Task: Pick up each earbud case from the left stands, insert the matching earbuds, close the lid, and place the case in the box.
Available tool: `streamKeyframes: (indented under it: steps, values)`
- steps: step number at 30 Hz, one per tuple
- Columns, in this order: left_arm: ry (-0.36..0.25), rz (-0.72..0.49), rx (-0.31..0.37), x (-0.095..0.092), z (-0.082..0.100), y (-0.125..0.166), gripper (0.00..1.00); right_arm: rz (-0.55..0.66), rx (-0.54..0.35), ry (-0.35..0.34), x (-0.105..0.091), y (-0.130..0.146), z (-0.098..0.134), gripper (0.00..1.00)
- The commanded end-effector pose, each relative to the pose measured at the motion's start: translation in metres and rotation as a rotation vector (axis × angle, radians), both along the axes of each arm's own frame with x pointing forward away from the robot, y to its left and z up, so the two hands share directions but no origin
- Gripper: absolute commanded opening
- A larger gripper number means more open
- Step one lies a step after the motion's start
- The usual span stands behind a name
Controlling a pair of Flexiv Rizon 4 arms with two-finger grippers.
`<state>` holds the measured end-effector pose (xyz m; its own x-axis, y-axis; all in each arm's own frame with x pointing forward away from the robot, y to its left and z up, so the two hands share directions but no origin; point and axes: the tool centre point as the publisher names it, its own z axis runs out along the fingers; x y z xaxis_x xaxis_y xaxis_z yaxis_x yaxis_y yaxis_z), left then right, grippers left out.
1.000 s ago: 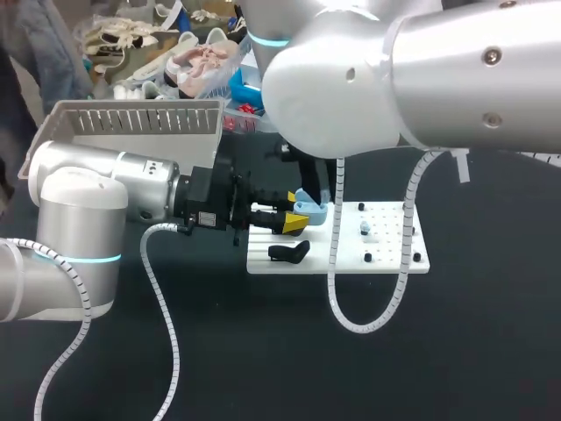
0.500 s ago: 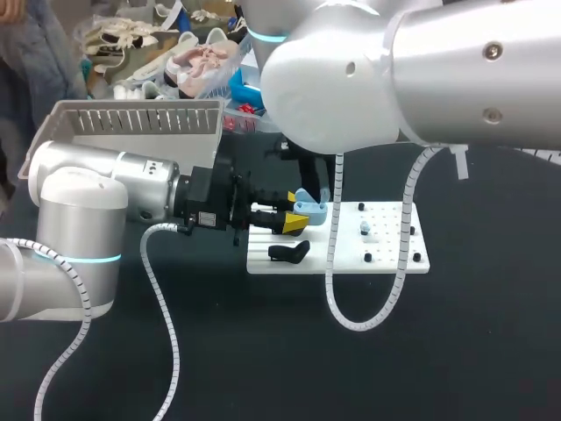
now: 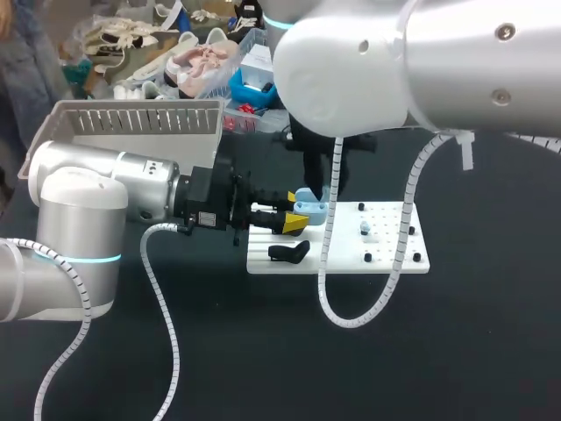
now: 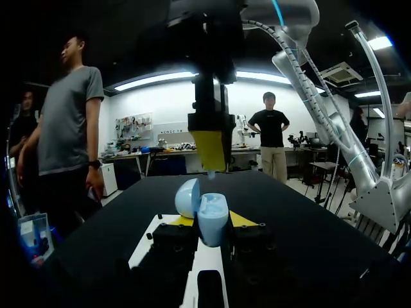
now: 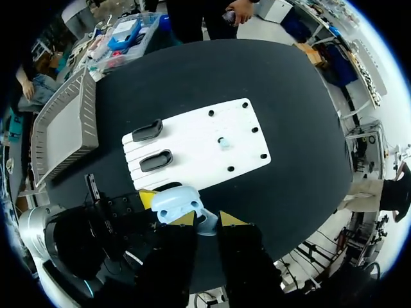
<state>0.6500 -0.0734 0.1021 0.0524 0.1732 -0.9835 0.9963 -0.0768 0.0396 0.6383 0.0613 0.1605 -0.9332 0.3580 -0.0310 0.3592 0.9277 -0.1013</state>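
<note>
Black tabletop (image 3: 491, 351) carries a white board (image 3: 386, 263) near the middle, with a grey slatted box (image 3: 140, 118) at the far left. My left gripper (image 3: 294, 213) comes in from the left and stands over the left end of the board, its yellow tips pressed on either side of a pale blue earbud case (image 4: 210, 217). The case is clear of the board and its lid stands open. My right gripper (image 5: 207, 219) hangs directly above the open case, and its fingers pinch a small pale earbud (image 4: 210, 173) that pokes out just below the tips (close over the case, not touching it as far as the left wrist view shows). Two black stands (image 5: 148, 130) sit bare on the left part of the board. One more earbud (image 5: 222, 142) rests on the board's right half, among its pegs.
</note>
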Motion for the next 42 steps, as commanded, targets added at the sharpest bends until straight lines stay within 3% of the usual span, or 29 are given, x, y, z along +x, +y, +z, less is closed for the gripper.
streamKeyframes:
  steps: [1,16,42]
  values:
    - [-0.002,0.005,0.000,-0.001,0.000,0.000,0.00,-0.025,-0.006,-0.011,-0.004,-0.002,-0.002,0.00]
    - [-0.002,0.005,0.000,-0.001,0.000,0.000,0.00,-0.046,-0.004,-0.030,0.004,0.001,-0.018,0.00]
    - [-0.002,0.005,0.000,-0.001,0.000,0.000,0.00,-0.023,-0.021,-0.029,0.010,0.011,-0.016,0.00]
